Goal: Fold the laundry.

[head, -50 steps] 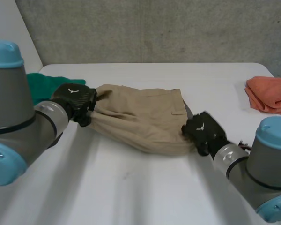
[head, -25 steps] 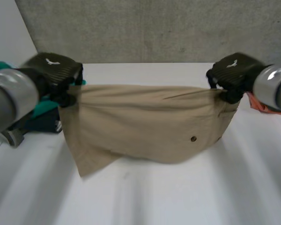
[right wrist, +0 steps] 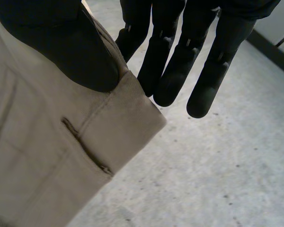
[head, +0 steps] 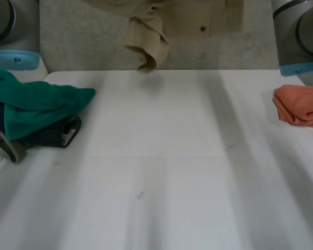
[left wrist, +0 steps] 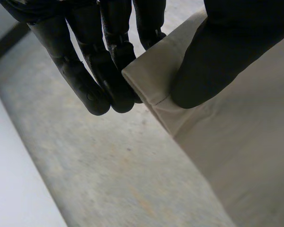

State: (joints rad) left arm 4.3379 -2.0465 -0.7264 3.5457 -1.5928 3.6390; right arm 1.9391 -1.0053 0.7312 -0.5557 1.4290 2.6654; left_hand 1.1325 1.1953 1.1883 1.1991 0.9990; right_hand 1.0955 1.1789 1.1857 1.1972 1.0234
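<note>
Garment of khaki cloth (head: 188,18) hangs above the white table (head: 161,156). The left hand (left wrist: 213,56) pinches 1 hemmed corner between thumb and fingers, and the right hand (right wrist: 61,42) pinches another. It looks soft, light and limp, likely to sag between them, so the corners seem the surest hold.

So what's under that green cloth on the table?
A dark cloth sticks out beneath the green cloth, with a grey piece beside it. The rest is covered.
</note>
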